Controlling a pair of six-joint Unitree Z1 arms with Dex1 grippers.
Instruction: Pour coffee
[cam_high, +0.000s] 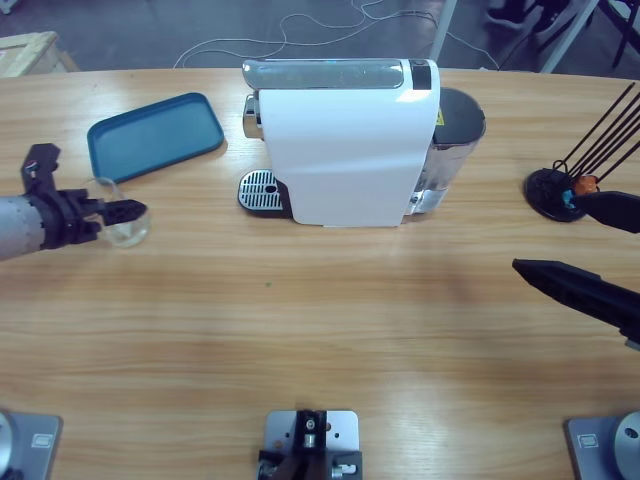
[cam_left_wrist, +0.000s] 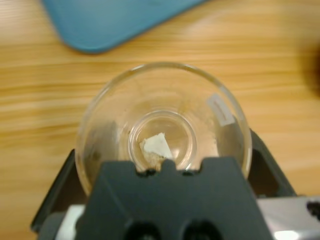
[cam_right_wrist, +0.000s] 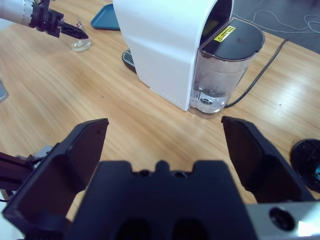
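Observation:
A clear glass cup (cam_high: 128, 230) stands at the table's left, just below a teal tray (cam_high: 155, 135). My left gripper (cam_high: 125, 214) is at the cup. In the left wrist view its jaws press against both sides of the cup (cam_left_wrist: 165, 135), which holds only a small white scrap. The white coffee machine (cam_high: 345, 150) stands at the table's back middle, its round drip grate (cam_high: 260, 190) facing left with nothing on it. My right gripper (cam_right_wrist: 165, 124) hangs open over bare table to the right of the machine, with nothing between its jaws.
A water tank (cam_high: 455, 135) with a black lid sits on the machine's right side, and a cable (cam_right_wrist: 260, 75) trails off behind it. A black round stand with thin rods (cam_high: 553, 192) is at the far right. Bare wood runs along the front.

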